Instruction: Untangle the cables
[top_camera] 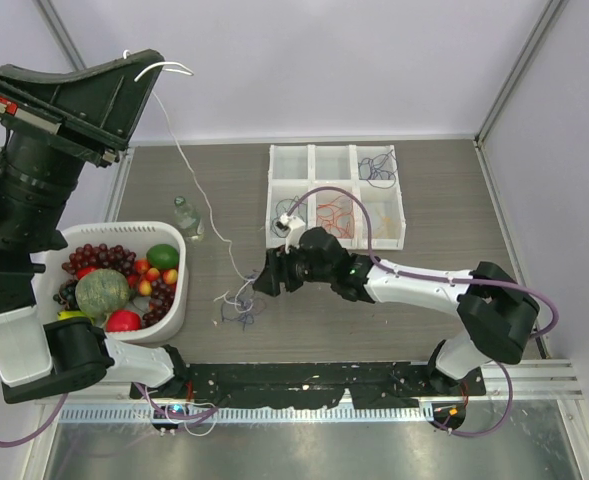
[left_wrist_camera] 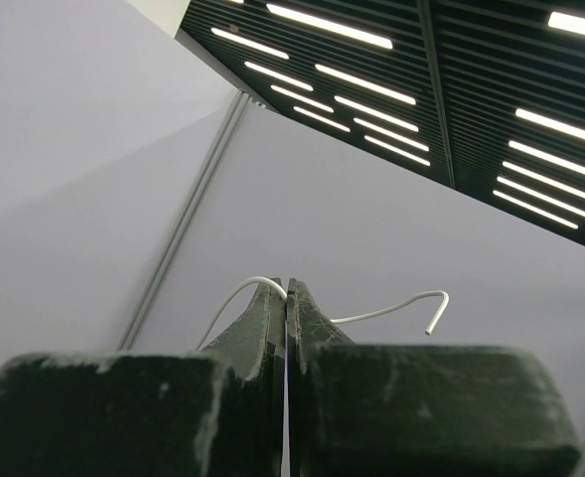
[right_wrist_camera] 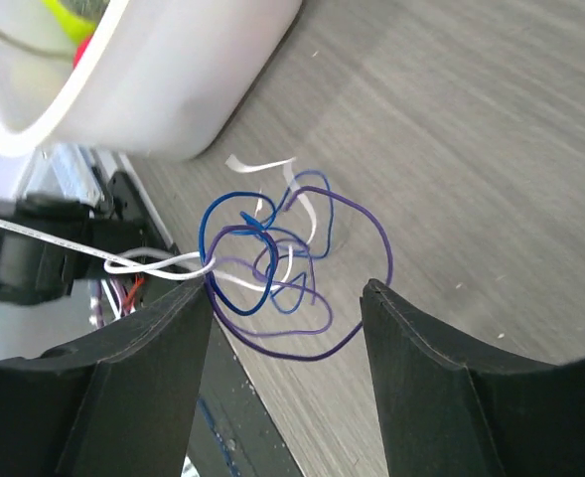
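While left gripper (left_wrist_camera: pixel 287 290) pinches a thin white wire (left_wrist_camera: pixel 391 311), right gripper (right_wrist_camera: pixel 289 290) spread over looping purple-blue tangle (right_wrist_camera: pixel 272 260), woodgrain table (right_wrist_camera: pixel 471 149).

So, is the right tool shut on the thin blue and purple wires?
No, the right tool is open, the thin blue and purple wires lying between its fingers.

This looks like a robotics lab test cell, not a lived-in room. Plain pale wall panels (top_camera: pixel 324 70) held in metal framing (top_camera: pixel 514 75) box in a wood-grain surface (top_camera: pixel 444 220). The left arm (top_camera: pixel 34 190) and right arm (top_camera: pixel 424 283) are bolted to a black plate (top_camera: pixel 304 378) beside an aluminium rail (top_camera: pixel 374 413). Louvred strip lights (left_wrist_camera: pixel 352 30) hang overhead.
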